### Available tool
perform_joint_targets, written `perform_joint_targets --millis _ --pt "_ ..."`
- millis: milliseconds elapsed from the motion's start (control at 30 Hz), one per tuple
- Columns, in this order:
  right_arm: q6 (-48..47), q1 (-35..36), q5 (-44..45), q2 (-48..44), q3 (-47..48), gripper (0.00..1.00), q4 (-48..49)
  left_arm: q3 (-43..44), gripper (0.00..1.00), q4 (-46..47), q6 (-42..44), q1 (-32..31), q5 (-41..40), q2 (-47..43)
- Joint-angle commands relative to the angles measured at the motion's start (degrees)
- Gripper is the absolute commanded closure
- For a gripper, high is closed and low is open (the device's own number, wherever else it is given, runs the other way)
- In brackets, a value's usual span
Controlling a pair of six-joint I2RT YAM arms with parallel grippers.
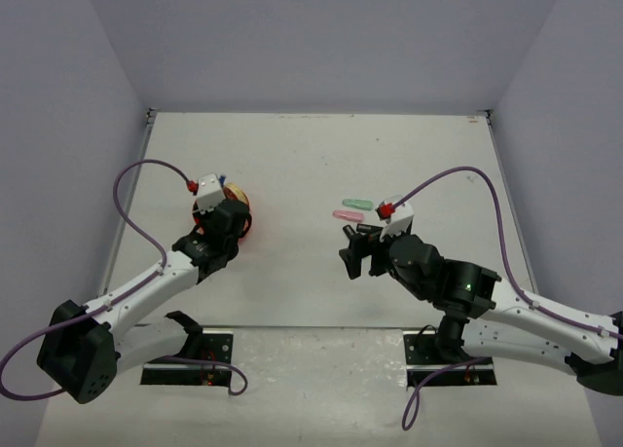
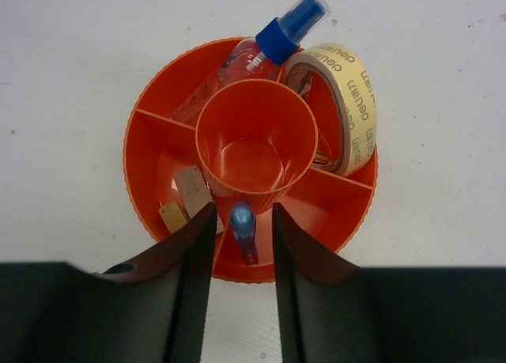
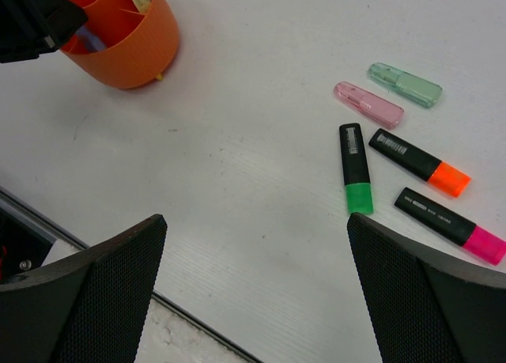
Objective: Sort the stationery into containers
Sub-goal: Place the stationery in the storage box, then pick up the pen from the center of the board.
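Observation:
The round orange tub (image 2: 154, 153) holds a blue-capped bottle (image 2: 277, 35), a tape ring (image 2: 352, 94) and a tan cube (image 2: 172, 215) in its outer compartments. A blue bar (image 2: 243, 224) stands on end in the near compartment. My left gripper (image 2: 243, 210) is open around the bar, with a gap on each side. My right gripper (image 3: 254, 221) hangs wide open over bare table. To its right lie the green highlighter (image 3: 355, 167), the orange one (image 3: 417, 162) and the pink one (image 3: 447, 224). A pink bar (image 3: 368, 104) and a green bar (image 3: 404, 85) lie beyond them.
In the top view the tub (image 1: 243, 223) sits left of centre under the left wrist. The bars (image 1: 356, 204) lie mid-table just beyond the right gripper (image 1: 355, 247). A second tan piece (image 2: 190, 190) leans beside the cube. The table's near edge (image 3: 95, 256) runs below the right fingers.

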Motion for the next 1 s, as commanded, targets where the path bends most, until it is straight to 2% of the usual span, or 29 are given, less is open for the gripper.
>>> perform_joint_targets --millis 0,100,133,200,333,367,433,533,633,667,767,867,967 --pt "1.15 -0.20 2.13 -0.15 0.13 0.01 0.34 -0.66 0.55 4.40 -1.78 0.23 -1.55 -2.58" --pt "1.49 -0.87 1.77 1.14 0.65 0.01 0.28 -0.04 0.47 3.23 -1.83 0.23 -1.15 -3.74" --pt "1.66 -1.40 1.68 2.06 0.82 0.01 0.34 0.50 0.41 2.36 -1.84 0.16 -0.50 -4.16" --pt "2.57 -3.19 0.27 3.68 1.17 0.01 0.27 1.29 0.34 1.01 -1.97 0.14 0.80 -6.52" --pt "7.70 -13.98 -9.83 9.61 2.96 0.01 -1.82 3.52 0.18 -2.04 -1.06 0.14 6.63 -11.33" --pt "7.76 -16.88 -9.94 9.67 3.39 0.01 -2.26 4.21 0.18 -2.07 -0.62 0.23 6.70 -12.22" --pt "9.74 -23.67 -16.27 17.19 5.49 0.01 -3.02 6.72 0.08 -5.57 0.41 0.14 10.54 -14.25" --pt "8.18 -26.74 -16.18 24.82 11.79 0.01 -4.75 10.45 0.01 -8.63 2.65 0.14 14.97 -16.56" --pt "3.91 -29.62 -17.04 33.27 17.51 0.10 -6.05 13.60 0.00 -11.54 5.91 0.14 20.65 -18.14" --pt "0.89 -31.48 -18.97 36.62 18.92 0.17 -5.97 14.95 0.00 -12.99 6.62 0.14 23.16 -18.68" --pt "-5.57 -35.18 -21.27 41.92 24.76 0.21 -6.06 17.16 0.00 -16.82 9.94 0.14 27.78 -21.21" --pt "-14.99 -36.61 -21.19 48.46 29.90 0.29 -6.13 19.80 0.00 -21.59 12.31 0.20 28.20 -24.75" --pt "-23.32 -37.13 -19.08 53.17 33.90 0.30 -8.05 19.89 0.00 -24.76 13.74 0.14 25.46 -27.66"
